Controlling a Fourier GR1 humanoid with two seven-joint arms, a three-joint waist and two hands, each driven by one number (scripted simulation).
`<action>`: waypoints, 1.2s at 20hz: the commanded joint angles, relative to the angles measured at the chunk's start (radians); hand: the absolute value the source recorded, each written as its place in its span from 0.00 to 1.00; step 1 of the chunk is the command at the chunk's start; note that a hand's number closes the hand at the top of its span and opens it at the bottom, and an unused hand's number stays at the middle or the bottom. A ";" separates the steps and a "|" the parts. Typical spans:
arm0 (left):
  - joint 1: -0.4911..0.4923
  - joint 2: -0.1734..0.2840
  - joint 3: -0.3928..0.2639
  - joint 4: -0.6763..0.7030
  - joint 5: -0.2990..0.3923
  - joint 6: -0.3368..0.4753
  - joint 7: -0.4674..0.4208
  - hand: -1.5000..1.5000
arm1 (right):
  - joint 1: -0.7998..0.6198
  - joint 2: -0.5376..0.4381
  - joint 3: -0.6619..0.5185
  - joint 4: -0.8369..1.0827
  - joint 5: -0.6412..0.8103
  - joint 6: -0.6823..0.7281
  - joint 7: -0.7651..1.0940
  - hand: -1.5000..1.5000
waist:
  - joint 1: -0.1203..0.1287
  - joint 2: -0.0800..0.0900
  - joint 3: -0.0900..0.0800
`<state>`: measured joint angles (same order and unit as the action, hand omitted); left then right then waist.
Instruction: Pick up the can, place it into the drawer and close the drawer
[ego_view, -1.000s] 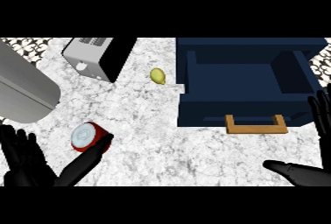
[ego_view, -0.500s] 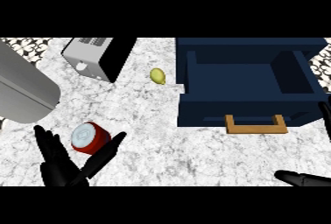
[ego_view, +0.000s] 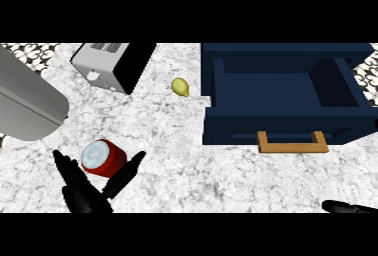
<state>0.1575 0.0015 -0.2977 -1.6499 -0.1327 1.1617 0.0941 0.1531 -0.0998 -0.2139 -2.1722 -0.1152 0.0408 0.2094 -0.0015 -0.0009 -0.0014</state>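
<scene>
Black fingers of the left robot hand (ego_view: 88, 192) rise from the near edge of the tabletop (ego_view: 170, 150), spread apart in a V with nothing between them yet. Just beyond that V, touching or almost touching the fingertips, the red can (ego_view: 102, 158) stands upright, its pale lid end facing up. So the can sits straight ahead of the left hand, and that hand is plainly the nearer one. Only a sliver of the right robot hand (ego_view: 347, 206) shows at the near right corner, well apart from the can; I cannot tell how its fingers are set. Farther off to the right, the dark blue drawer (ego_view: 284, 125) stands open, its wooden handle (ego_view: 292, 144) facing the robot. I reckon the can must travel right and away to reach it.
</scene>
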 joint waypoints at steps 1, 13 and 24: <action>-0.017 -0.001 0.070 0.082 0.193 -0.020 -0.173 0.00 | -0.007 0.002 0.004 0.008 0.020 0.005 0.009 0.00 | 0.002 0.000 0.000; -0.042 -0.002 0.123 0.349 0.681 -0.133 -0.662 0.00 | -0.028 0.020 -0.002 -0.032 0.030 0.003 0.047 0.00 | 0.003 0.001 0.001; -0.158 0.056 0.304 0.632 0.792 -0.380 -0.769 0.00 | -0.012 -0.004 -0.081 -0.023 -0.033 0.060 0.043 0.00 | 0.000 0.001 0.001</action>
<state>0.0501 0.0131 -0.0594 -1.1125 0.6438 0.8870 -0.6790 0.1987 -0.0759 -0.2654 -2.2214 -0.1262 0.1039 0.2125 -0.0028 -0.0003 -0.0004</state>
